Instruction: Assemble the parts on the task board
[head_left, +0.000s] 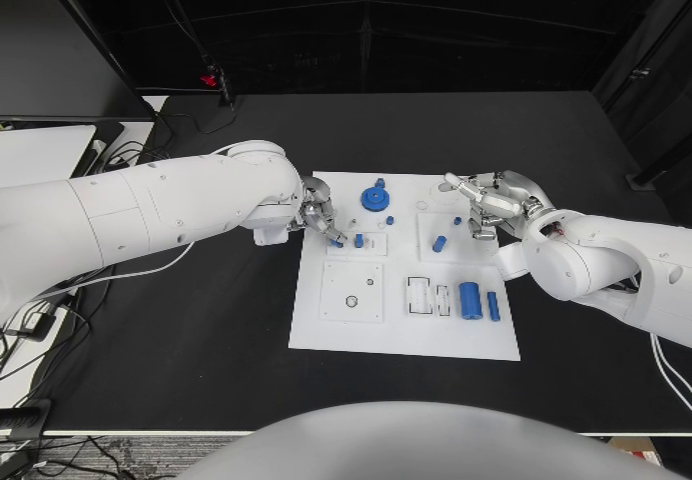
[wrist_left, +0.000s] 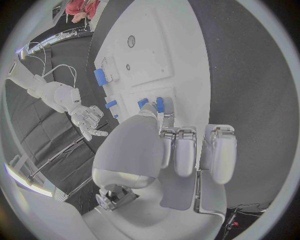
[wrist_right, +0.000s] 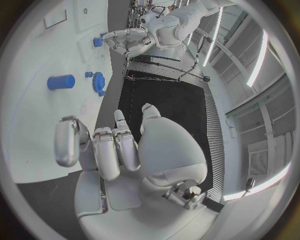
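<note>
Beside left hand, blue part

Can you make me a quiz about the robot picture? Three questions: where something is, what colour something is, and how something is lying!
1. Where is the round blue toothed gear?
A. On the flat white task board, near its far edge
B. On the table beside the board
C. In the robot's right hand

2. What colour is the table under the board?
A. White
B. Black
C. Blue

3. How is the thick blue cylinder?
A. Standing upright in a hole
B. Lifted in the air
C. Lying on its side on the board

Answers:
1 A: the head view shows the gear on the white board, close to the edge farthest from the robot.
2 B: the surface all around the board is black.
3 C: its long side rests flat on the board's near right part, with nothing holding it.
</note>
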